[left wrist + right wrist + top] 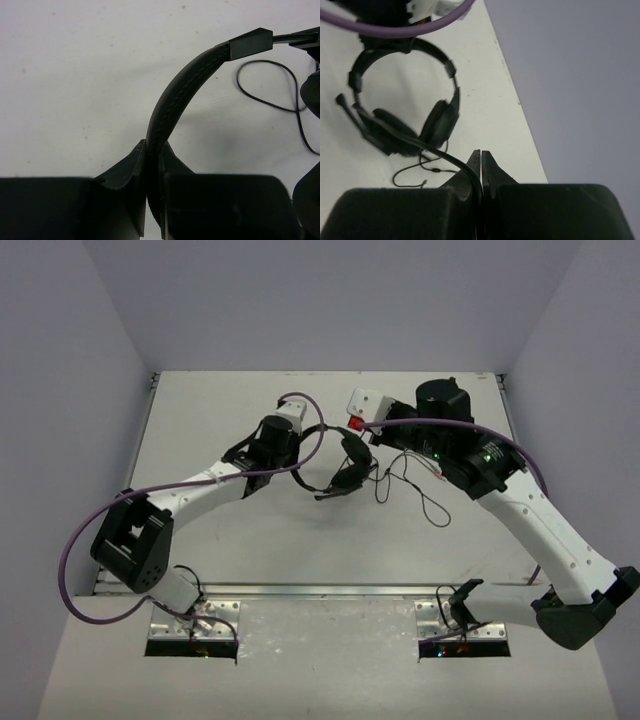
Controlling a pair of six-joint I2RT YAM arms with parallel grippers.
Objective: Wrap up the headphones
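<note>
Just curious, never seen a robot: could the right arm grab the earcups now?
Probably not yet: its fingers are shut on the cable, so it must let go first. The earcups lie close in front.

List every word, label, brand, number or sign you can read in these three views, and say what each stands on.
None can be read.
The headphones show no brand or lettering in any view.
A small red patch beside the white mount is too small to tell whether it carries text.
</note>
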